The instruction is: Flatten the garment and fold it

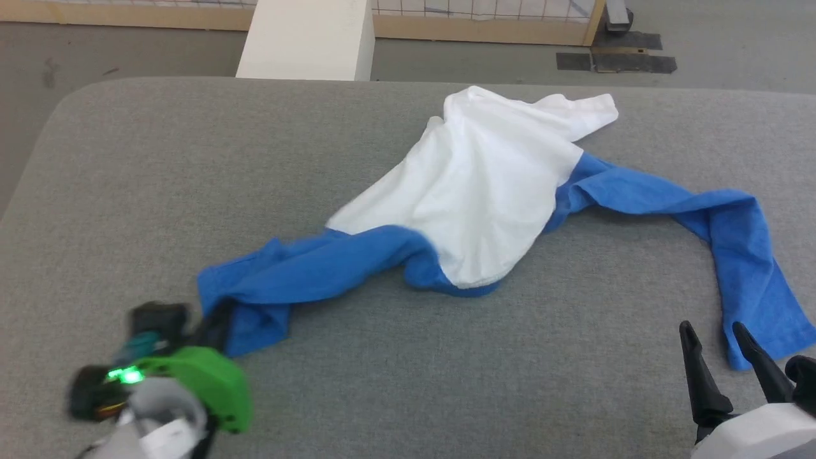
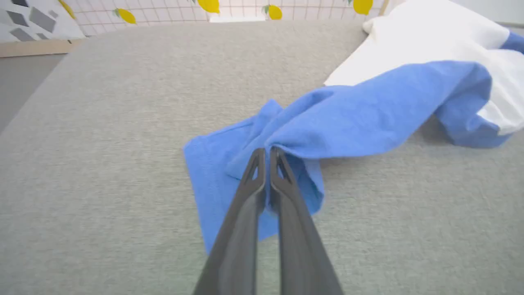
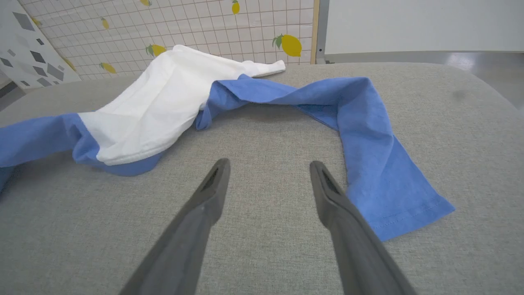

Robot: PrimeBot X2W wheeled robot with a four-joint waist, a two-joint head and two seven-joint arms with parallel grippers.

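Left wrist view showed left gripper (image 2: 267, 152) jaws pinching the garment's (image 2: 409, 45) seven o'clock sleeve (image 2: 348, 119), probably to pull it flat; right gripper (image 3: 269, 163) jaws spread.

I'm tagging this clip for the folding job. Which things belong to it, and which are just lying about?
Job: garment, left claw shut on its blue sleeve, right claw open, grey table.
Lying about: white block, dark floor mats, lemon-print panel.

Bright, even light came from overhead, with soft shadows under the folds of the garment (image 1: 484, 191). Motion blur smeared the left gripper (image 1: 213, 328) in the head view. Both wrist views bowed at the edges and lost focus up close.
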